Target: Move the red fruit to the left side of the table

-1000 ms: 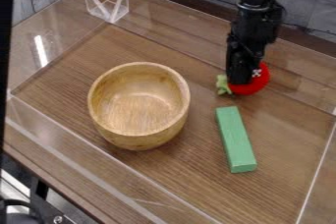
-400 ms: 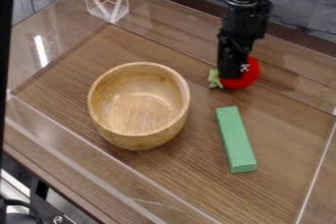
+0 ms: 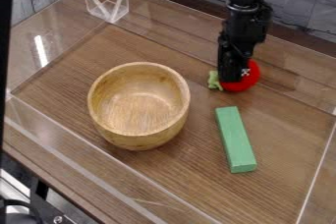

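a: found the gripper (image 3: 235, 70) how?

b: saw slim dark jaws, part-way closed, apparently gripping the red fruit (image 3: 250, 75); kept from full closing, probably, by that round body.

a: and placed the red fruit where?

b: right at the jaw tips, with red showing mostly to picture right and green leaves poking out to picture left. likely pinched near the leafy end for a narrower hold.

a: noticed anything nearby?

b: made out a wooden bowl (image 3: 94, 102), below and picture-left of the jaws, and a green block (image 3: 235, 140) below, both apart from the fruit. needed enough lift, presumably, to clear both on the way to the left side of the table (image 3: 63, 83).
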You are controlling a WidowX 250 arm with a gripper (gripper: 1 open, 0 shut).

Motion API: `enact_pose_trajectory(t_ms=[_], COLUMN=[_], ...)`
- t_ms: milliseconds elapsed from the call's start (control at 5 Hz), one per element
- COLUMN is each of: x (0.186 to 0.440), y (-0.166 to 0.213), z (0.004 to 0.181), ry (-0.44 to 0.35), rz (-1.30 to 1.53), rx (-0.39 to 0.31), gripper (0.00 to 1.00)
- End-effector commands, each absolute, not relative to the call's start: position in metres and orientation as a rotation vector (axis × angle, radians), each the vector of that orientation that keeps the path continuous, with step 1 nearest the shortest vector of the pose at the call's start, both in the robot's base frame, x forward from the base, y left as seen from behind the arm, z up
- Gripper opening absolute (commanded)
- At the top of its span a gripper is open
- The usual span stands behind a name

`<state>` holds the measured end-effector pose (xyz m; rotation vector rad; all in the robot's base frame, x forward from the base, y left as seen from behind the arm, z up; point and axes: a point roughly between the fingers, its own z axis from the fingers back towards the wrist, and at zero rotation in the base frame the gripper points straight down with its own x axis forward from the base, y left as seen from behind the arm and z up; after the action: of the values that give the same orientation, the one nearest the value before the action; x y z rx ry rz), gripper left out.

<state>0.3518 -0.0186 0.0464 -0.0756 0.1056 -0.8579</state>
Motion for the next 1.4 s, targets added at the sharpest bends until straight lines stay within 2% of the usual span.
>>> enact_pose_trajectory(t_ms=[0,200,400,600,800,1000,1200], x=[0.368,0.359,0.348,0.338,0.326,0.316,0.315], y=[-0.011,0.015,0.052,0.09,0.111,0.121,0.149], z=[0.104,0.131,0.144,0.147,0.145,0.139,0.13], ry=[-0.019,-0.034,-0.031,-0.02,-0.011,-0.003,0.004], rz=[-0.902,-0.762,-0.596,-0.465,-0.433,-0.427,-0.414], rx=[0.022,0.071,0.089,0.095,0.096,0.095,0.096], gripper=[0.0,0.0,0.0,0.0,0.0,0.0,0.0])
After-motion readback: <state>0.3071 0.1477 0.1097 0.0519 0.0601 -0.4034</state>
